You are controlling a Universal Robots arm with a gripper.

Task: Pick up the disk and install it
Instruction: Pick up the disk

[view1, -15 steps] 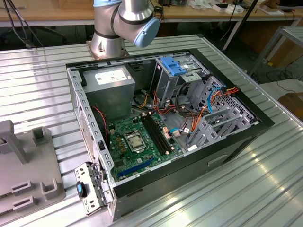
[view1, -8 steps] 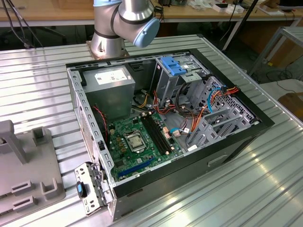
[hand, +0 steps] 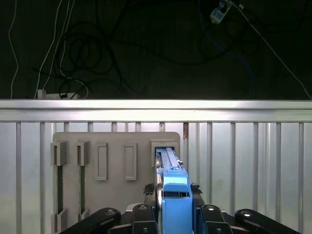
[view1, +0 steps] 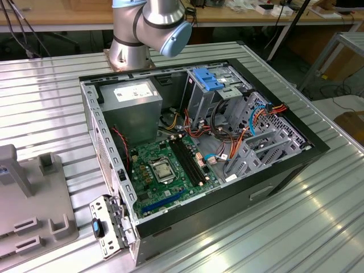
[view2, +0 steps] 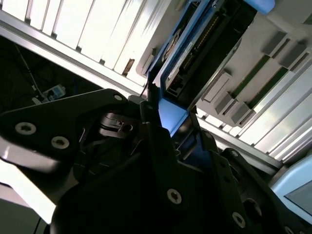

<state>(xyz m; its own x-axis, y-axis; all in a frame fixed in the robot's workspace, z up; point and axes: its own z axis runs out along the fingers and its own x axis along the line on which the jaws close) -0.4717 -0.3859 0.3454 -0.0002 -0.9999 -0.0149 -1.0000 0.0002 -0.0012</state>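
The disk (hand: 168, 163) stands on edge in the end slot of a grey slotted holder (hand: 112, 146), its bright blue carrier (hand: 175, 204) facing the camera in the first wrist view. My gripper (hand: 174, 191) straddles the carrier, a black finger (hand: 146, 217) pressed against each side, so it is shut on the disk. In the second wrist view the disk (view2: 183, 53) rises edge-on from between the fingers (view2: 151, 117), with my gripper (view2: 173, 122) closed around its blue end. The grey holder (view1: 34, 222) lies at the exterior view's left edge.
An open computer case (view1: 199, 153) lies on the ribbed metal table (view1: 284, 227), with a motherboard, cables and a light-blue ribbed bracket (view1: 207, 79) on its drive cage. The arm's base (view1: 133, 40) stands behind the case. Beyond the table edge (hand: 156, 105) is dark floor with cables.
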